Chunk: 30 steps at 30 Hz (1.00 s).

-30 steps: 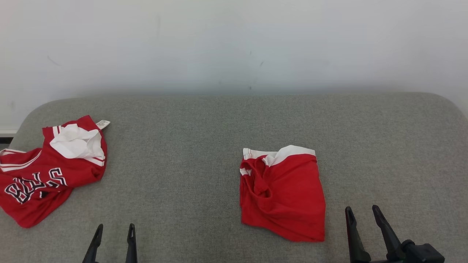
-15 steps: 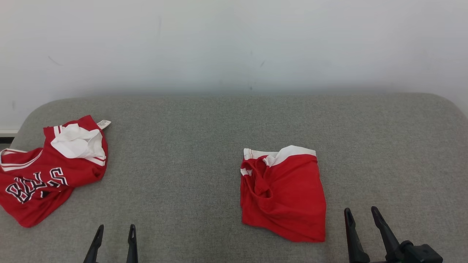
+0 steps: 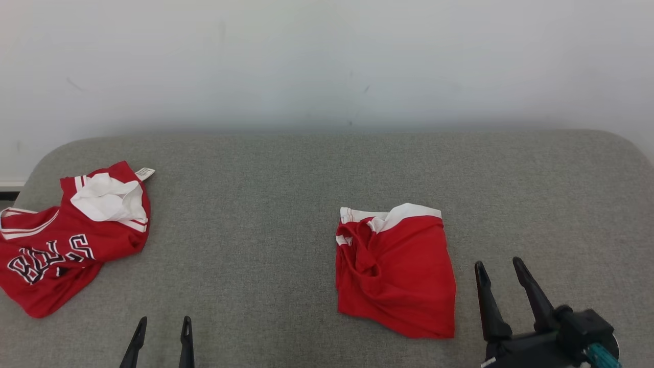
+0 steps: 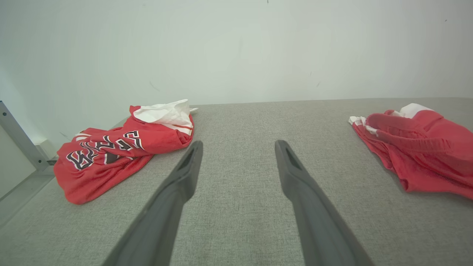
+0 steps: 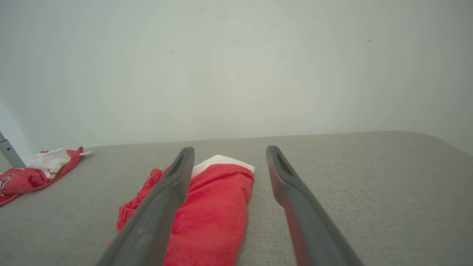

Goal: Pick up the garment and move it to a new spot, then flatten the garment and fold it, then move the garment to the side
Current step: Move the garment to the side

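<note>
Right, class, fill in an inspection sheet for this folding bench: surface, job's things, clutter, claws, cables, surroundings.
Surface: grey fabric-covered table, rounded far corners.
Job's things: red shorts with a white waistband, rumpled, right of centre; red jersey with lettering, crumpled at the left edge.
Clutter: nothing seen.
Claws: left claw open, empty, at the near edge; right claw open, empty, beside the shorts' right edge, apart from them.
Cables: none clear; teal fitting at the right wrist.
Surroundings: plain white wall behind; metal frame bar at far left.
</note>
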{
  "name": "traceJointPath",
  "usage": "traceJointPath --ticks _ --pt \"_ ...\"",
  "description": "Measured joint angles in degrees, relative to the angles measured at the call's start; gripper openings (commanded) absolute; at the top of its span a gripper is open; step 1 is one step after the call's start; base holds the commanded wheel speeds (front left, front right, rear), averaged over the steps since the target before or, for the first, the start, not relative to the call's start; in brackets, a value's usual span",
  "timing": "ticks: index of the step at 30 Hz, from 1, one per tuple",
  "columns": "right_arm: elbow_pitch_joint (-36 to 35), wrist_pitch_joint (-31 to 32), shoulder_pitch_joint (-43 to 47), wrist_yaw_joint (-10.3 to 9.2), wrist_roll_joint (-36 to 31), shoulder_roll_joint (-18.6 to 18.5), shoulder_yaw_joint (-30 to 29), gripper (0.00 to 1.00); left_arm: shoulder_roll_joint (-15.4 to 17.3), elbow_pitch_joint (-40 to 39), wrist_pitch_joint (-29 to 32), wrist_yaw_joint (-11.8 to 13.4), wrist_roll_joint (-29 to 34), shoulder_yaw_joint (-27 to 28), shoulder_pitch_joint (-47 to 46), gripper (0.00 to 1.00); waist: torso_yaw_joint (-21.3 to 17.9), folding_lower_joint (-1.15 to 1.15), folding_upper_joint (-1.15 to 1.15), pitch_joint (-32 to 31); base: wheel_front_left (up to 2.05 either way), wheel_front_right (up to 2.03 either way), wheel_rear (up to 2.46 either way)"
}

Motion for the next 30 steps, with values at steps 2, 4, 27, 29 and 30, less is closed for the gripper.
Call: traceJointPath --ticks 2,4,27,29,30 --pt "1.54 0.00 -3.08 0.00 0.71 -0.93 0.87 1.00 -0.01 0.00 0.00 0.00 0.00 -0.20 -0.04 1.00 0.06 0.00 0.00 0.15 0.00 0.00 0.00" --pt "2.93 0.00 -6.57 0.00 1.59 -1.72 1.47 1.00 -0.01 0.01 0.00 0.00 0.00 -0.45 -0.19 1.00 0.18 0.00 0.00 0.38 0.00 0.00 0.00" --pt "41.20 7.70 -30.45 0.00 5.10 -3.91 6.84 1.00 -0.04 0.69 0.00 0.42 -0.49 -3.26 -5.89 1.00 4.03 0.01 0.01 8.02 0.00 0.00 0.00" --pt "42.88 7.66 -30.50 0.00 5.17 -3.54 7.93 1.00 -0.04 0.86 0.00 0.46 -0.65 -3.27 -6.08 1.00 4.10 0.01 0.01 8.45 0.00 0.00 0.00" --pt "43.47 7.53 -30.50 0.00 5.57 -3.21 8.43 1.00 -0.04 0.97 0.00 0.51 -0.74 -3.31 -6.16 1.00 4.07 0.01 0.01 8.56 0.00 0.00 0.00"
